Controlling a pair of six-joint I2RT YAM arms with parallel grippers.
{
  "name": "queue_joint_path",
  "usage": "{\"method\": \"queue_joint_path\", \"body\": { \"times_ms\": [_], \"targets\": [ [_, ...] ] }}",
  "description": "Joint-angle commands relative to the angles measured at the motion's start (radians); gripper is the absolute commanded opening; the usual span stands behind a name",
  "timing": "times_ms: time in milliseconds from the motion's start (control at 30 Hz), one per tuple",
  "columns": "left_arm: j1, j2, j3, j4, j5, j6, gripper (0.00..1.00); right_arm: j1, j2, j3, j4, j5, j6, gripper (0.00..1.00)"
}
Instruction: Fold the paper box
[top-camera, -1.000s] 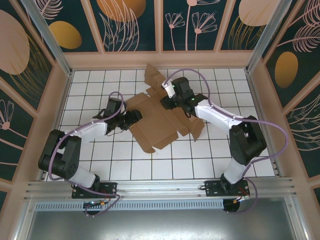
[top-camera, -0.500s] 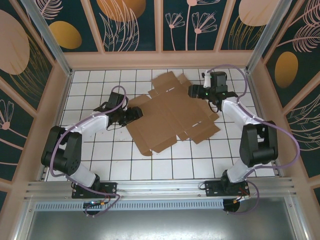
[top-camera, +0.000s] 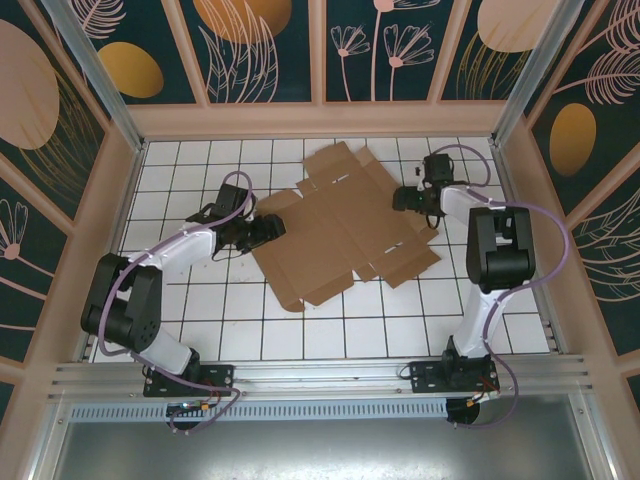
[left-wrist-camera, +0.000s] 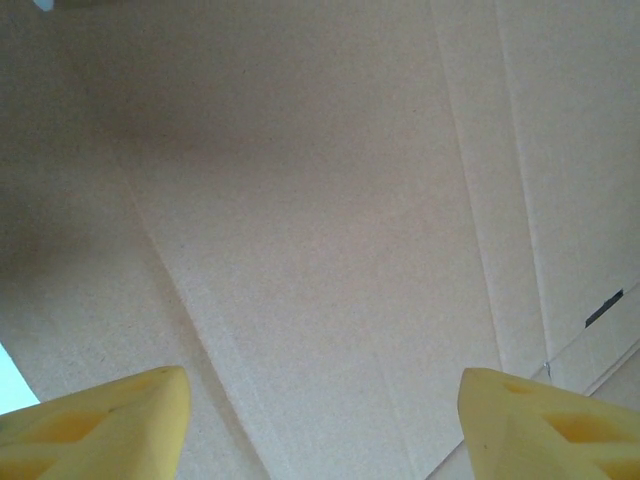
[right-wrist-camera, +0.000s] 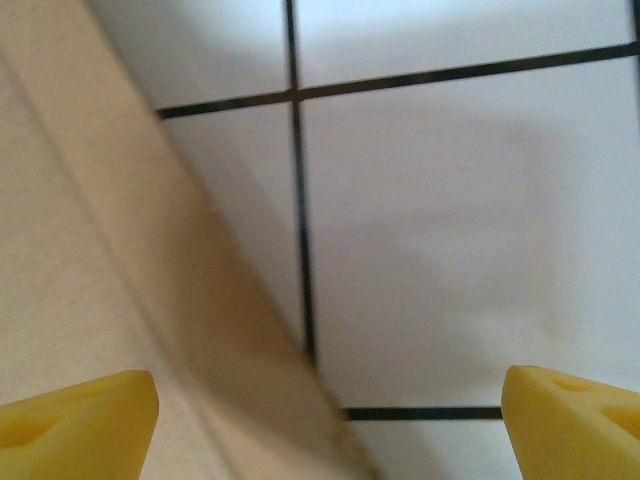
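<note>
**Right arm let go, sheet back down flat, no fold kept**

The paper box (top-camera: 335, 225) is a flat die-cut sheet in the far half of the counter (top-camera: 200, 330). It lies roughly midway between the left and right edges, skewed to the tile lines, with one corner reaching toward the near edge.

A second ago its far part stood up off the tiles and the right arm (top-camera: 495, 250) leaned in over the sheet's middle. Now that part is down, all flaps are spread out, and the sheet reaches a little further right. The right arm has swung out and doubled back along the right side of the counter.

The right jaws are just beside the sheet's far-right edge, spread wide with nothing between them. The right wrist view has both yellow fingertips (right-wrist-camera: 80, 420) at the bottom corners, cardboard edge and bare tile below. Can't tell if they touch the card.

The left arm (top-camera: 170, 255) has barely moved. The left jaws are at the sheet's left edge, also wide and a touch wider than before, and empty. Their fingertips (left-wrist-camera: 100, 420) hang over plain cardboard with crease lines and one slot (left-wrist-camera: 603, 308).

My read is that the lifted panel was released, so progress is near zero, with no wall standing and no tab tucked. The next move probably needs a fresh grip on a side flap from the right. The risk is the sheet sliding on the tiles, since neither arm is clamping it
</note>
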Motion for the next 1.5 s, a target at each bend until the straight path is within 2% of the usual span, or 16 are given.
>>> {"method": "queue_joint_path", "body": {
  "times_ms": [0,100,167,400,600,733,800,900,1167,1333,1467],
  "targets": [
    [0.006,-0.041,0.004,-0.023,-0.017,0.028,0.72,-0.042,0.02,0.043,-0.029,-0.195,-0.017,0.89],
    [0.006,-0.051,-0.011,-0.009,-0.016,0.029,0.72,-0.056,0.067,0.061,-0.06,-0.437,0.007,0.82],
    [0.005,-0.06,-0.019,0.014,-0.002,0.021,0.72,-0.037,0.086,0.066,-0.066,-0.491,0.015,0.77],
    [0.005,-0.09,0.01,0.047,0.031,-0.011,0.7,0.024,0.09,0.054,-0.069,-0.4,-0.02,0.59],
    [0.005,-0.085,0.061,0.056,0.027,-0.026,0.69,0.091,0.011,0.009,-0.018,-0.297,-0.065,0.31],
    [0.005,-0.077,0.096,0.083,0.023,-0.049,0.68,0.167,-0.04,0.011,-0.007,-0.127,-0.137,0.17],
    [0.005,-0.077,0.116,0.109,0.03,-0.058,0.68,0.218,-0.075,0.013,0.013,-0.004,-0.197,0.09],
    [0.006,-0.071,0.164,0.143,0.032,-0.088,0.69,0.296,-0.12,0.018,0.061,0.167,-0.323,0.08],
    [0.004,0.085,0.361,0.222,0.157,-0.256,0.66,0.443,-0.24,-0.098,0.3,0.259,-0.762,0.08],
    [0.002,0.131,0.412,0.302,0.188,-0.32,0.67,0.496,-0.221,-0.051,0.294,0.343,-0.847,0.08],
    [-0.001,0.195,0.458,0.282,0.18,-0.342,0.66,0.52,-0.219,-0.044,0.337,0.397,-0.885,0.07]
  ]
}}
